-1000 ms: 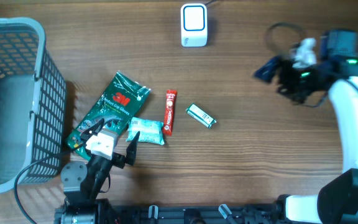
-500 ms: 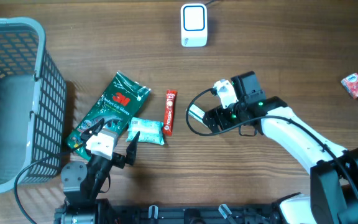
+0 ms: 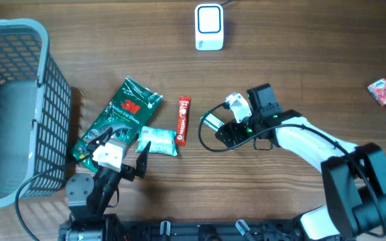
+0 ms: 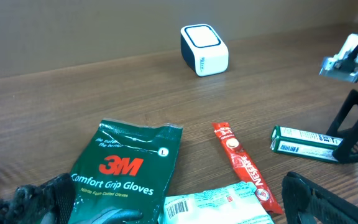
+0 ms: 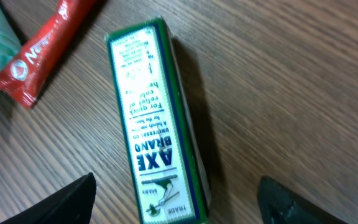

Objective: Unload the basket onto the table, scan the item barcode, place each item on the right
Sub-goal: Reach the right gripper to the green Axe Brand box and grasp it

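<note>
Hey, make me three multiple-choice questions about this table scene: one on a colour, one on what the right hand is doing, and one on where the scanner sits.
1. The 3M gloves packet is:
A) red
B) green
C) yellow

2. The right hand is:
A) open over the Axe Brand box
B) shut on the box
C) lifting the box

3. The scanner stands:
A) on the gloves packet
B) under the right hand
C) alone toward the far edge of the table

Answers: B, the wrapper is green. A, its jaws stand apart on either side of the box, which lies flat. C, it sits apart from the other items.
</note>
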